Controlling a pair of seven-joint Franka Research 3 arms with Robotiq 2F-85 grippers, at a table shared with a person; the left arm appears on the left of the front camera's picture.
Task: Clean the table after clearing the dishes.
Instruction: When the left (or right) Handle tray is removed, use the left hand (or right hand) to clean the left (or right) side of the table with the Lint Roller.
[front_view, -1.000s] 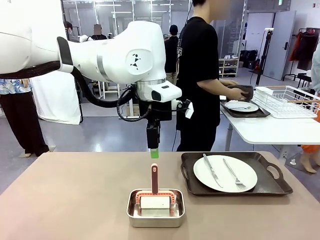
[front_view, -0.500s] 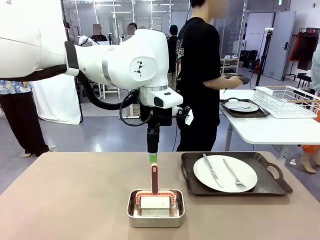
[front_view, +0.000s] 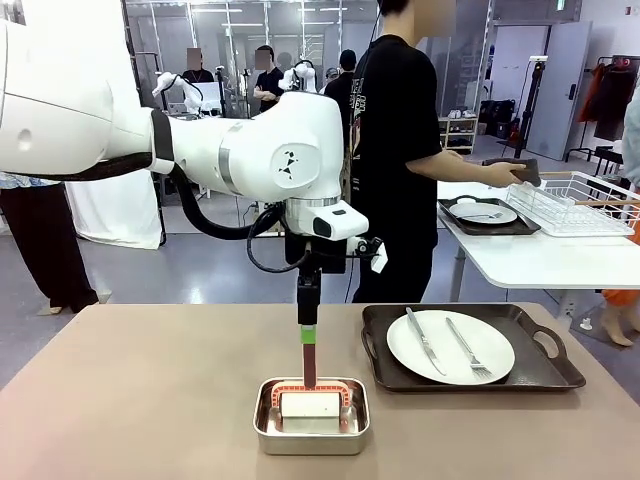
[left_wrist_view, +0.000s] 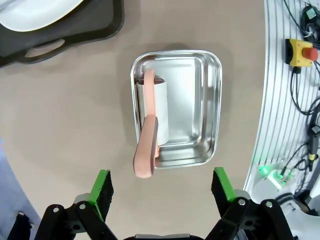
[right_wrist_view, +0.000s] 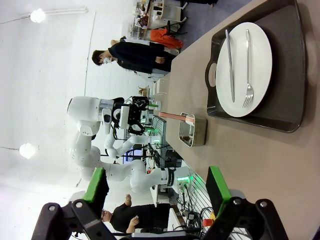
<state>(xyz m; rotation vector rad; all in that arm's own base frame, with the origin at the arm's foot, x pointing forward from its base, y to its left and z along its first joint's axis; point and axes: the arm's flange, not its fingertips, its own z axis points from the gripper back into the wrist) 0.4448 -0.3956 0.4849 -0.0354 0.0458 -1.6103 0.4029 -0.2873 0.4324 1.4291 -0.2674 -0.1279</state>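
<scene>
Glossy grey floor (front_view: 200, 270) seen across the room, white-topped side table (front_view: 540, 262) set at the right, white wire rack (front_view: 580, 205) placed on it, white cloth (front_view: 115, 215) hung at the left, garments (front_view: 612, 95) hung at far right, round lamps (right_wrist_view: 37, 15) lit.

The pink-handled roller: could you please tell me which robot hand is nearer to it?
Left. The left hand hangs open directly above the handle of the roller; the right hand is far off, past the tray.
</scene>
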